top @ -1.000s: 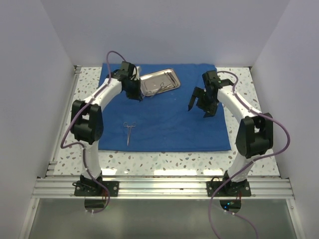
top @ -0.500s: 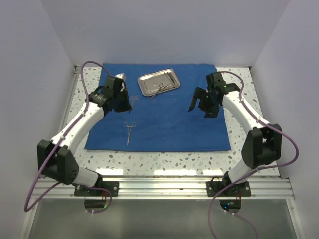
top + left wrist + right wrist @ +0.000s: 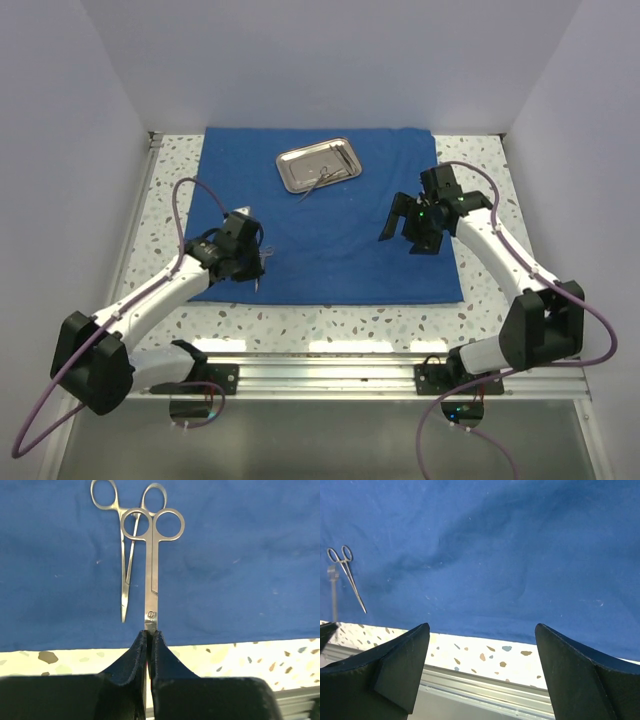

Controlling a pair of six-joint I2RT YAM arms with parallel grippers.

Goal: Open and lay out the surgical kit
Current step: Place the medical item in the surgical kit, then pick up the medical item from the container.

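1. Two instruments sit parallel at the near-left of the blue cloth (image 3: 340, 250): forceps (image 3: 123, 587) lying flat, scissors (image 3: 151, 575) just right of them. Looks like a neat row being laid out.
2. Left gripper (image 3: 150, 634) has its fingers pinched together on the scissors' blades just below the pivot, rings pointing away from it. Can't tell if the scissors touch the cloth yet.
3. Left arm (image 3: 150, 300) stretches low from its base, wrist over the cloth's near-left corner.
4. Right gripper (image 3: 408, 228) hovers over the cloth's right side, fingers wide apart and holding nothing, probably waiting. Right arm (image 3: 500, 250) reaches forward, elbow near-right.
5. Steel tray (image 3: 300, 165) sits far-centre on the cloth with a few instruments (image 3: 325, 172) in it, so there is more to lay out.
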